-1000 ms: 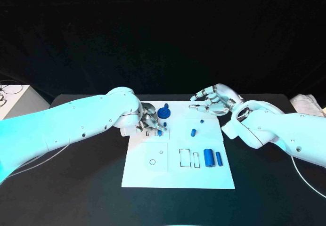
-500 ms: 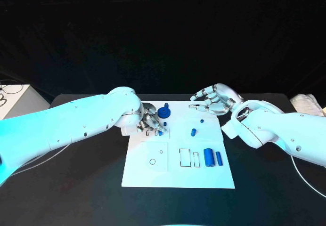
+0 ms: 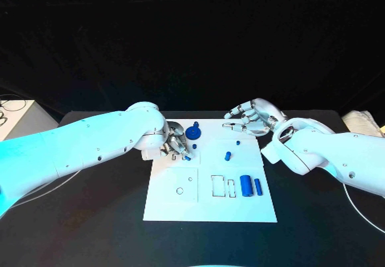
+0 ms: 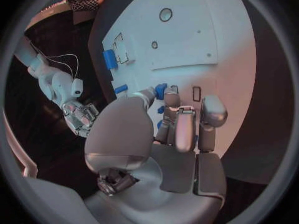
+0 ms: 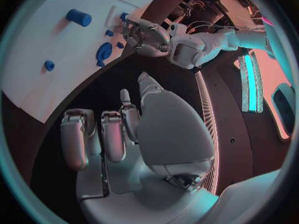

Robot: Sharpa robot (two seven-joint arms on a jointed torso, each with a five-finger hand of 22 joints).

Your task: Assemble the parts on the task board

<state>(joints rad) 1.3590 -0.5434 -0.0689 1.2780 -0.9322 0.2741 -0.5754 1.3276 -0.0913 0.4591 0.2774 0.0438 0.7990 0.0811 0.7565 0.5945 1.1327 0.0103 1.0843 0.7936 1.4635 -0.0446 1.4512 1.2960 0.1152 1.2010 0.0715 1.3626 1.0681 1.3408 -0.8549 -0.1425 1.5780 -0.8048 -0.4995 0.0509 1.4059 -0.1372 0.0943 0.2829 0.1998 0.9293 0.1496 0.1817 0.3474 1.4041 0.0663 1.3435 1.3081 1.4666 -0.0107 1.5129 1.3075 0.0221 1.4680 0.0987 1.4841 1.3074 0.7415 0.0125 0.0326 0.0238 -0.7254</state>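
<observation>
Left hand (image 3: 178, 146) has crept slightly down the task board (image 3: 210, 207), fingertips pinching a small blue peg (image 4: 161, 90) at the board's slot; insertion underway. Right hand (image 3: 253, 118) unchanged, empty, fingers loosely curled apart.

task board (image 3: 210, 211) mid-table | left hand (image 3: 177, 146) on it | right hand (image 3: 252, 118) behind

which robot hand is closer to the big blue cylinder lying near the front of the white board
Left, I'd say. The left robot hand works over the board's far left part; the right robot hand hovers beyond its far edge. The cylinder is untouched.
</observation>
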